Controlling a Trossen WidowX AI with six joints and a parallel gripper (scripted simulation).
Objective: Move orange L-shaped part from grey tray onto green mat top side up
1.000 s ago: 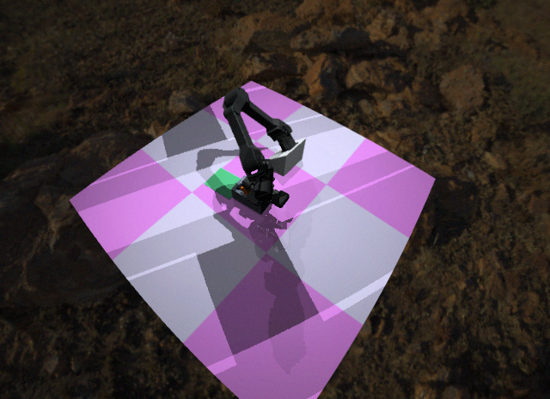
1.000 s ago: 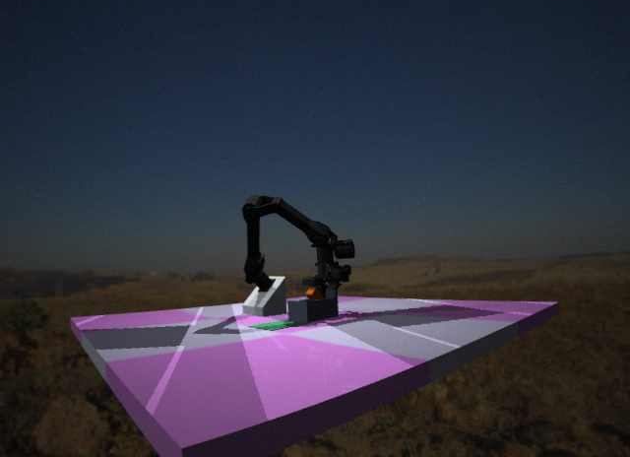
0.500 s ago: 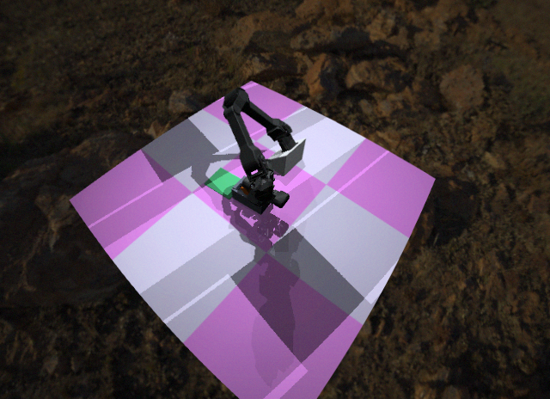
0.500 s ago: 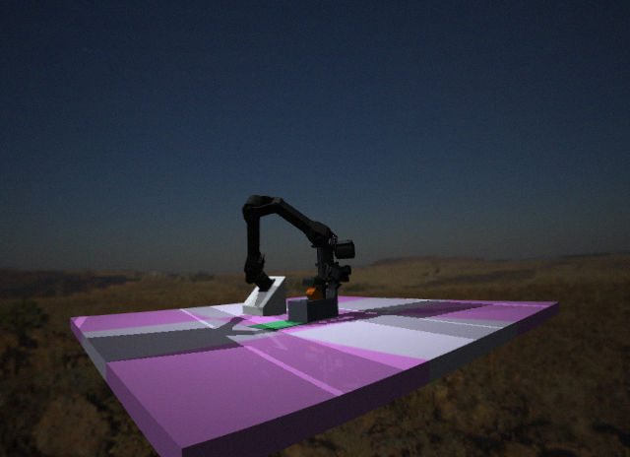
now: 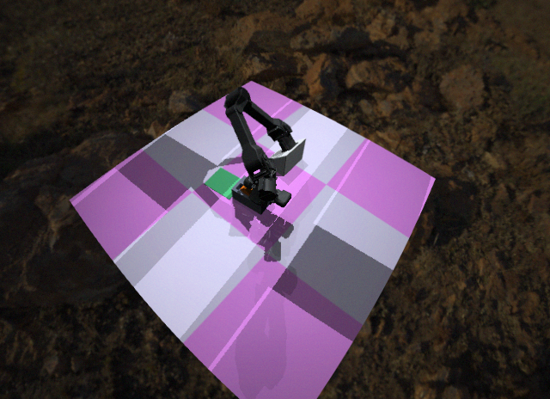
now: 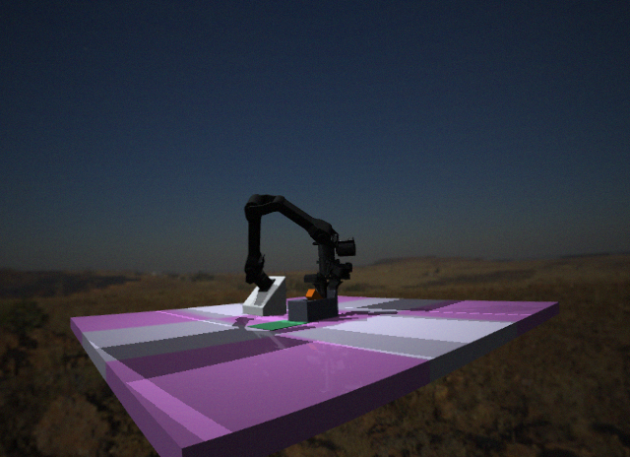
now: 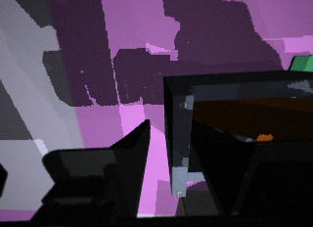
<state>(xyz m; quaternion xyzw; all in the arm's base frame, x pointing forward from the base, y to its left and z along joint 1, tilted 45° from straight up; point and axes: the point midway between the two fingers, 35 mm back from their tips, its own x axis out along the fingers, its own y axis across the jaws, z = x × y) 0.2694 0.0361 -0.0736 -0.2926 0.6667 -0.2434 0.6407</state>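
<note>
We have the gripper (image 5: 262, 188) (image 6: 325, 293) (image 7: 167, 122) down at one end of the grey tray (image 5: 248, 200) (image 6: 312, 309) (image 7: 179, 139), its fingers partly spread with nothing pinched between them. The orange part (image 5: 245, 189) (image 6: 311, 293) (image 7: 235, 114) lies in the tray beside and below the fingers, and its far end pokes up above the rim, on the side toward the green mat (image 5: 222, 181) (image 6: 277, 325) (image 7: 302, 64). We judge this to be the press, with one finger bearing on the L-shaped end; the contact itself is hidden from us. To do it well, we should push straight down and slowly, keep the fingertip on that end and off the tray wall that shows between the fingers, and stop once the far end stands high enough to take. Sliding sideways could jam the part or let it drop back flat. Then comes the harder bit: if we let up, the raised end may sink, so we want to see whether it holds its tilt before we go round to pinch it. The tray is a dark, straight-walled block with a fairly matt look; the part shows smooth, flat faces, bright orange in the light and brown in shadow. The mat looks thin, flat and square-edged, on a surface patched in pink and pale grey.
</note>
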